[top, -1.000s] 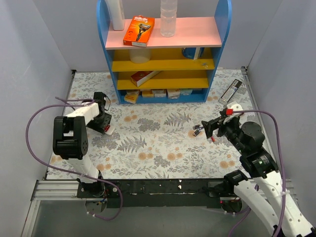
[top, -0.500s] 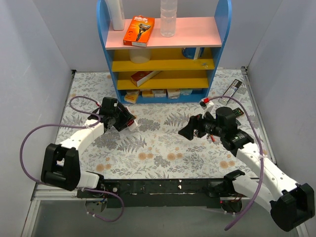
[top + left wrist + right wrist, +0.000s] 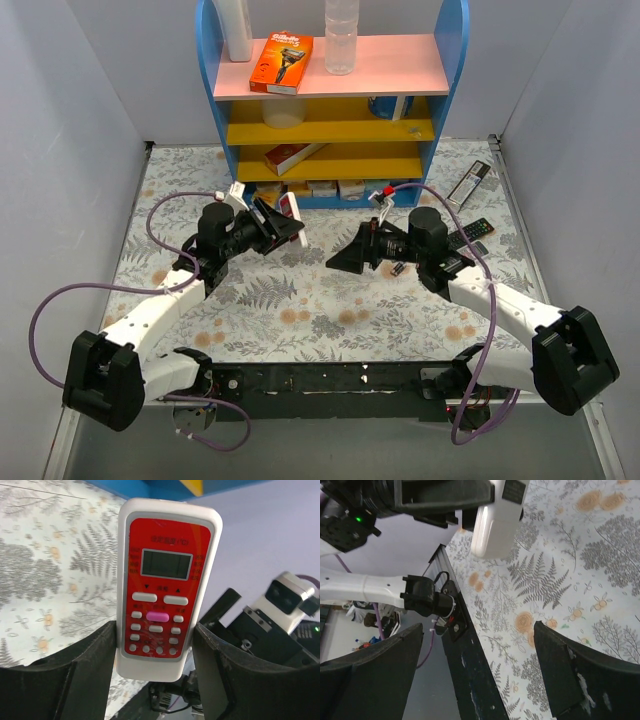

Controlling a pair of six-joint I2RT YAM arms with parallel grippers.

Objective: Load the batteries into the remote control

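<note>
At the left gripper (image 3: 155, 652): clamped on the remote control (image 3: 167, 580) by its two long edges near the bottom end, with the red button face turned toward the left wrist camera and the plain white back turned toward the other arm. Held up off the desk (image 3: 300, 300) and tilted, probably to present the battery side across the gap. Reached forward and inward from the left base, with the forearm low over the floral cover and the wrist raised at mid-desk, just on the near side of the blue shelf (image 3: 452, 60). At the right gripper (image 3: 477, 630): spread wide with nothing between, aimed at the white back of the remote control, near it but not touching. Stretched in from the right base, roughly mirroring the left arm. On the desk under the right forearm, what looks like the batteries (image 3: 397, 268), too small to count from above. Likely calls first for opening the back cover, hence the face-to-face pose; not yet begun. Some risk of the remote control twisting under a hard push, given a grip on its lower end alone. Far right on the desk, a long dark remote (image 3: 470, 183), not part of the job.
</note>
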